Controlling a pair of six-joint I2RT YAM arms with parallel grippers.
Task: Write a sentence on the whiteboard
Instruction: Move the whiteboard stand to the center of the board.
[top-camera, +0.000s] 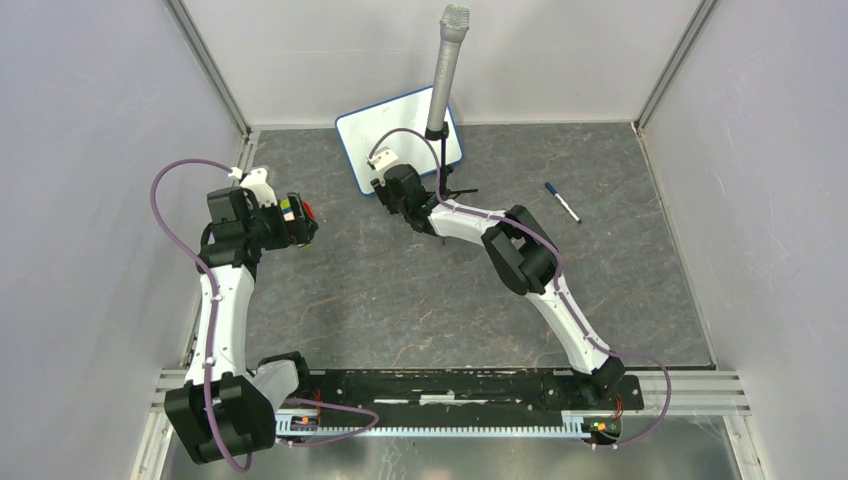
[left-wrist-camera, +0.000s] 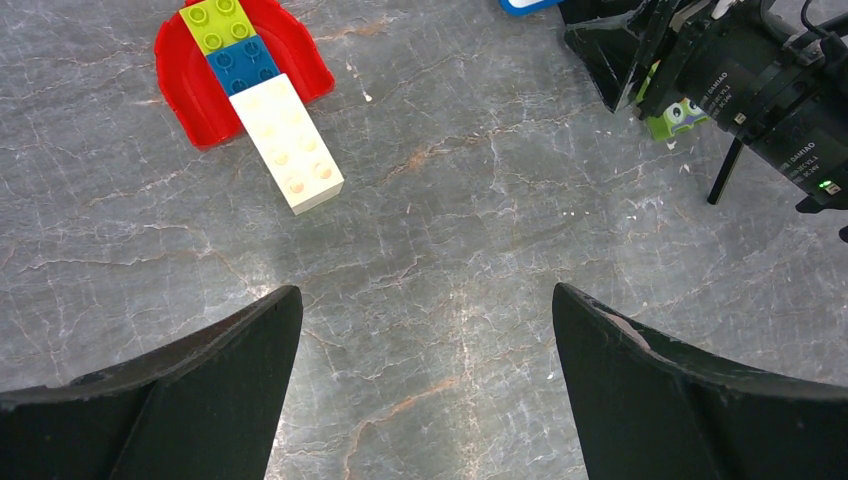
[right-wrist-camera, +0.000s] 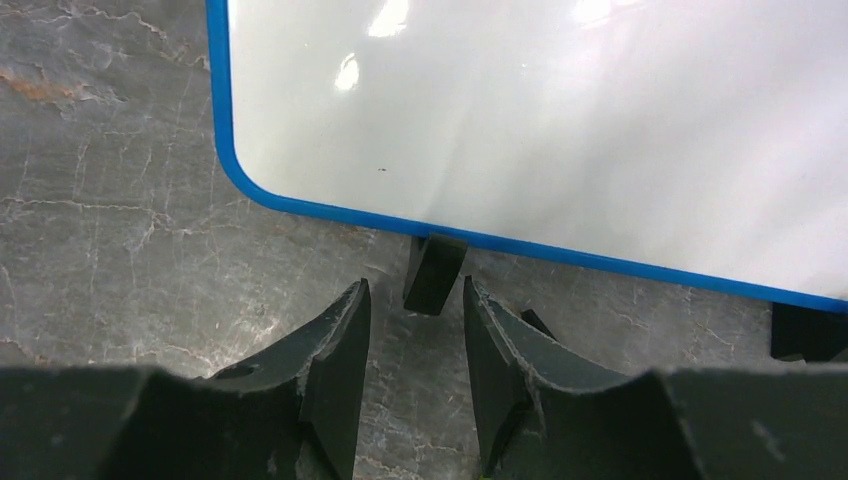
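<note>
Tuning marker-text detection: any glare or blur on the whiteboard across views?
Right wrist: two bright glare patches on the whiteboard near the top edge, otherwise sharp. Top external: board small, evenly lit, microphone crossing its right side. Left wrist: only a blue corner shows at the top edge.

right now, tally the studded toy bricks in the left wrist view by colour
lime green brick: 1
blue brick: 1
cream brick: 1
total: 3
</note>
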